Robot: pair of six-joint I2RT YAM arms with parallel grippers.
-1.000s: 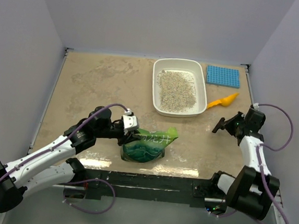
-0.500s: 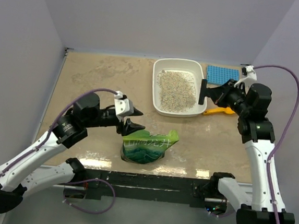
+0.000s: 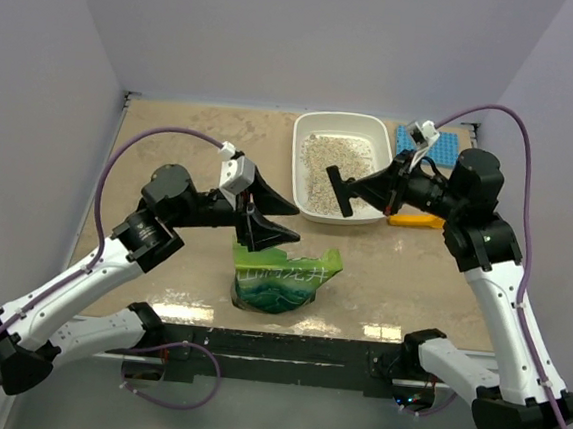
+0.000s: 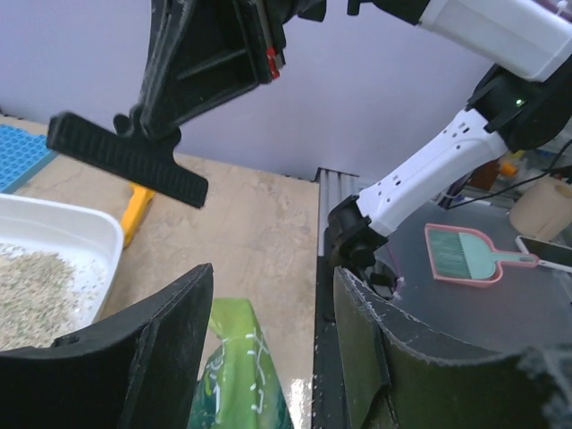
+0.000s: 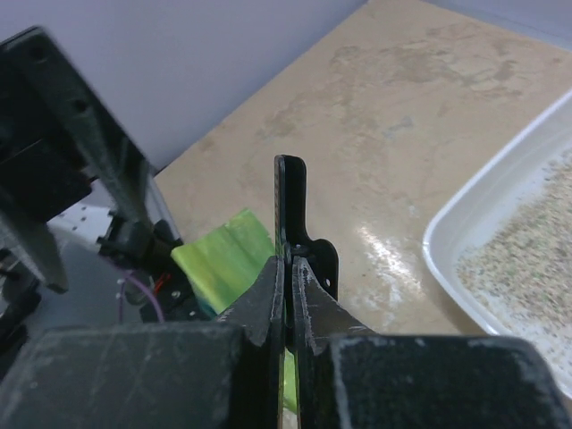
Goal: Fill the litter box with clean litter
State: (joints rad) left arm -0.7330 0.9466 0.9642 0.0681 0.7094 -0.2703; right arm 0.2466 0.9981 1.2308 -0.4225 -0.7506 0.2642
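The white litter box [image 3: 312, 209] stands at the back centre with beige speckled clean litter [image 3: 337, 169] in it. It also shows in the left wrist view [image 4: 96, 239] and the right wrist view [image 5: 444, 241]. A crinkly green bag [image 3: 281, 279] stands upright near the front edge. My left gripper [image 3: 278, 219] is open and empty, raised well above the bag [image 4: 237, 357]. My right gripper [image 3: 364, 193] is shut on a flat black clip [image 3: 340, 194], held in the air by the box's near edge. The clip shows edge-on in the right wrist view [image 5: 290, 206].
An orange-yellow scoop [image 3: 414, 222] lies right of the box, mostly hidden under my right arm. A blue studded mat [image 3: 443, 146] sits at the back right. The table's metal front rail [image 3: 285, 345] runs below the bag. Walls close in on three sides.
My left gripper has left the bag's top, risen and opened wide. My right arm has swung up and left from the right edge to the box's near edge, carrying the black clip.
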